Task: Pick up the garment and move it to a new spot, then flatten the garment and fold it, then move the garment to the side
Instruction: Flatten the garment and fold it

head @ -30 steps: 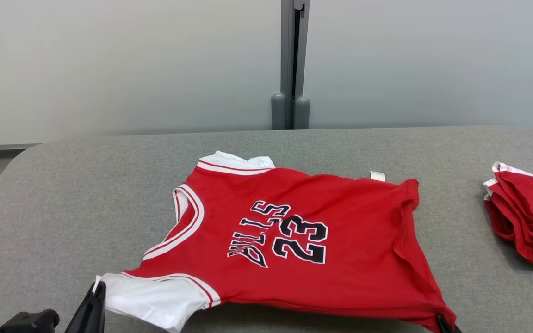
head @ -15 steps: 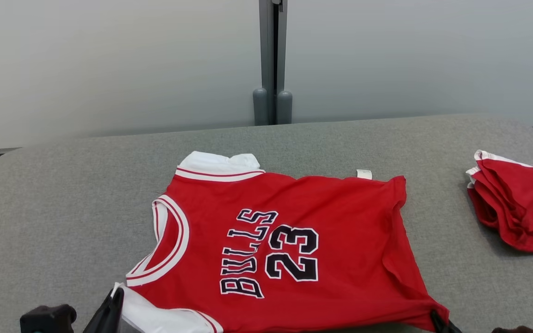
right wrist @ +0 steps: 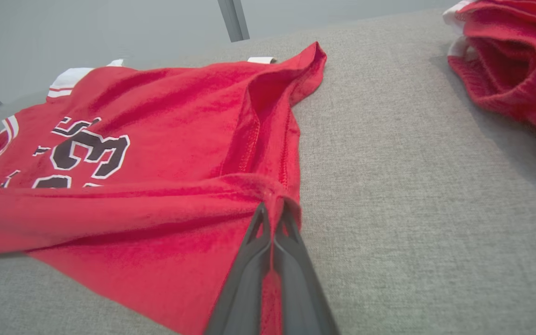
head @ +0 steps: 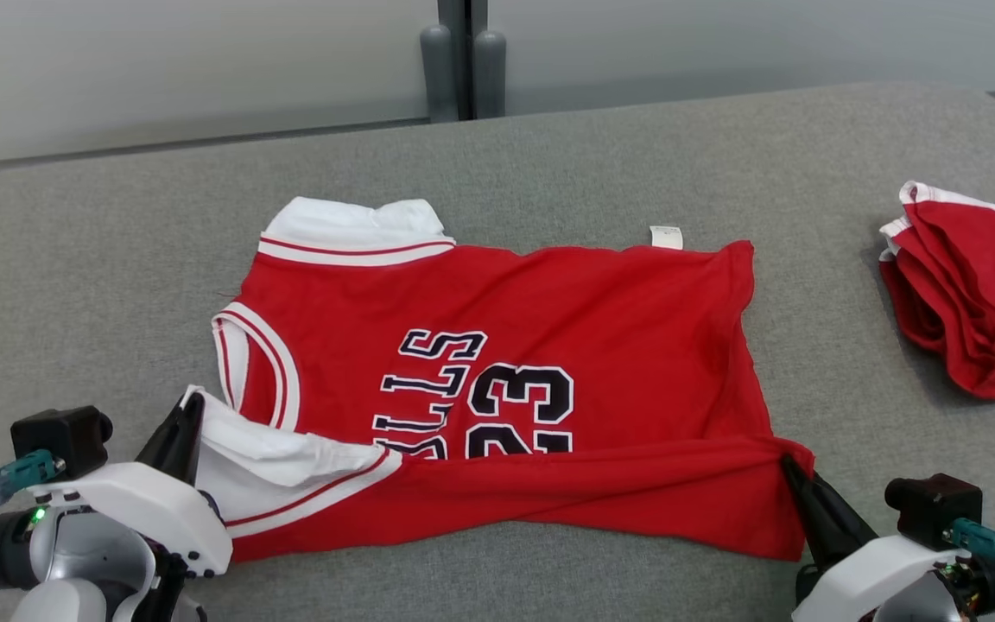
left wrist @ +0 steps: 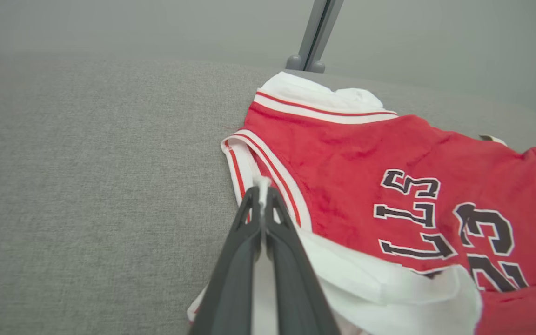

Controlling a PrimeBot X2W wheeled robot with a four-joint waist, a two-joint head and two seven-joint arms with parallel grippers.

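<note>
A red jersey [head: 549,320] with white sleeves and black "BULLS 23" lettering lies across the grey table [head: 100,259], its near long edge lifted and folded over toward the far side. My left gripper [head: 191,406] is shut on the near white sleeve [left wrist: 379,288], its tips [left wrist: 262,193] pinching white cloth. At the lower right, my right gripper [head: 787,462] is shut on the jersey's near hem corner [right wrist: 277,195]. The folded flap covers the lower part of the lettering.
A second red garment [head: 972,311] lies bunched near the table's right edge, also in the right wrist view [right wrist: 514,60]. A grey post [head: 459,52] stands behind the table against a pale wall. Bare grey table surface lies left of the jersey.
The head camera has tilted down, bringing both arms into view. Both grippers have lifted the jersey's near edge and carried it over toward the far side, covering the bottom of the lettering.
</note>
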